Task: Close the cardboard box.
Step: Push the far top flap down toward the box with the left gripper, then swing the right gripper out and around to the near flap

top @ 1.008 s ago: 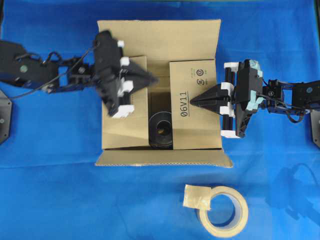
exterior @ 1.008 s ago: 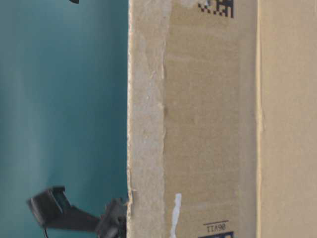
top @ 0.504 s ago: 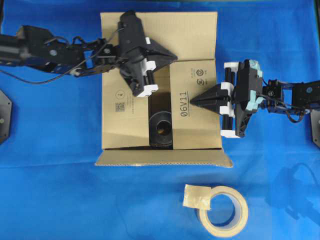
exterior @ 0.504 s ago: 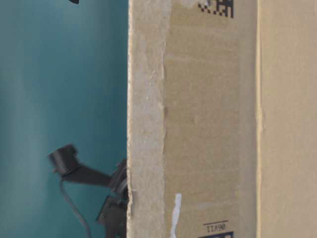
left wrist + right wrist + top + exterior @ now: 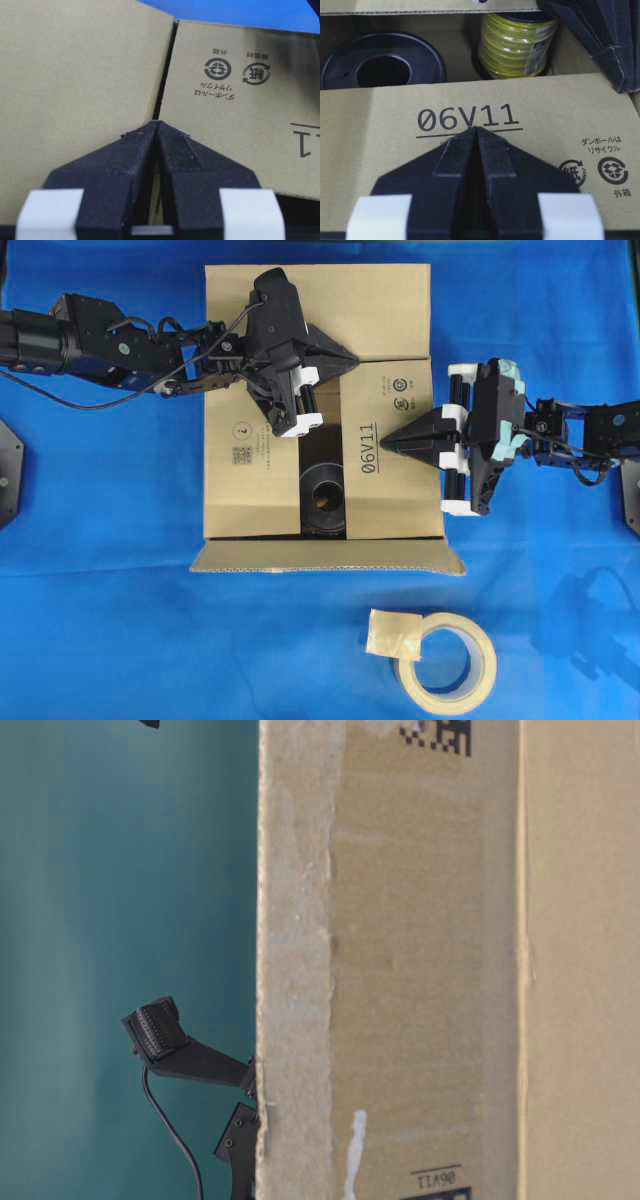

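Cardboard box [image 5: 320, 300] sits frame centre. Left gripper [image 5: 352, 357], clenched and empty, is at the far flap's edge w/ the flap lying below it. Right gripper [image 5: 388, 443], clenched, rests on the side flap [image 5: 395, 450].

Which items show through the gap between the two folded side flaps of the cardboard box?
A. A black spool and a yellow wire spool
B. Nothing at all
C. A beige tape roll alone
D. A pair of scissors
A: the right wrist view shows a black spool and a yellow wire spool inside the cardboard box.
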